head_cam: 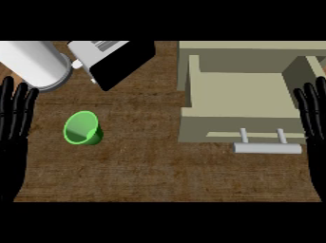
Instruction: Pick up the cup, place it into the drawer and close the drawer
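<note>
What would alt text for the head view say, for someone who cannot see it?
A green cup sits on a brown counter, left of an open beige drawer with a grey handle. The black left hand and right hand rest open at the view's side edges, touching nothing.

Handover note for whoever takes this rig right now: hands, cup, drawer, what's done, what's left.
Left hand: open, resting at the view's left edge, holding nothing.
Right hand: open, resting at the right edge beside the drawer.
Cup: green, on the counter, left of the drawer, nearer the left hand, untouched.
Drawer: open, cup not in it, handle facing the robot.
Done: nothing yet.
Left: pick up the cup, place it in the drawer, close it.
</note>
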